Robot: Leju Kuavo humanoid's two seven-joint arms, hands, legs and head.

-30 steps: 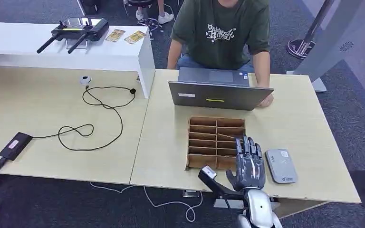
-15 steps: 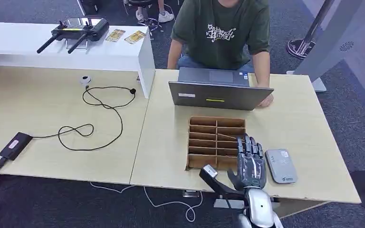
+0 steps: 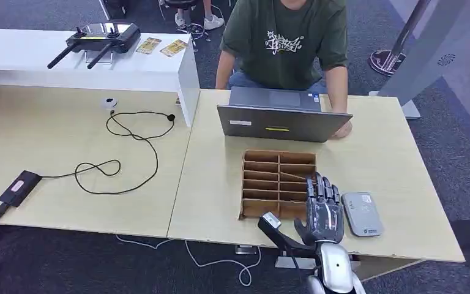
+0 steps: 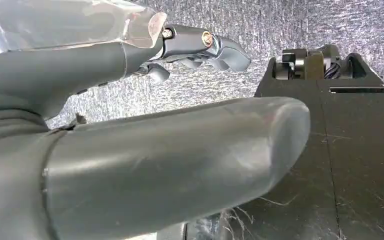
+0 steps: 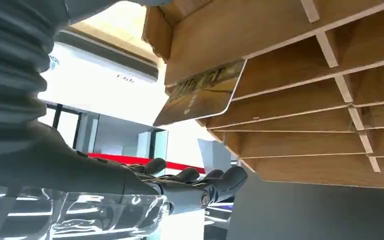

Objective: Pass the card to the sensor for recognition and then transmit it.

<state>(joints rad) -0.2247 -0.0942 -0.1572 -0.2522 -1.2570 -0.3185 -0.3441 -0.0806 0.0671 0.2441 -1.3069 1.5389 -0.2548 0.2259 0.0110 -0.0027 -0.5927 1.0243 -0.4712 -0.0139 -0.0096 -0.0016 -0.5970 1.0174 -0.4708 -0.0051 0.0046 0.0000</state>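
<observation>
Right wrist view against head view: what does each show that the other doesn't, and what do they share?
Right wrist view alone: a gold card sticking out of a slot, apart from the fingers of the right robot hand, which is open.

Head view alone: a laptop, a seated person and a black cable.

Both: the grey sensor on the table, the wooden rack and the right robot hand at its near right corner.

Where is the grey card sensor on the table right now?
In the head view, the flat grey card sensor lies on the light wooden table near its front edge, just right of the robot's right hand and the brown wooden slotted box.
</observation>
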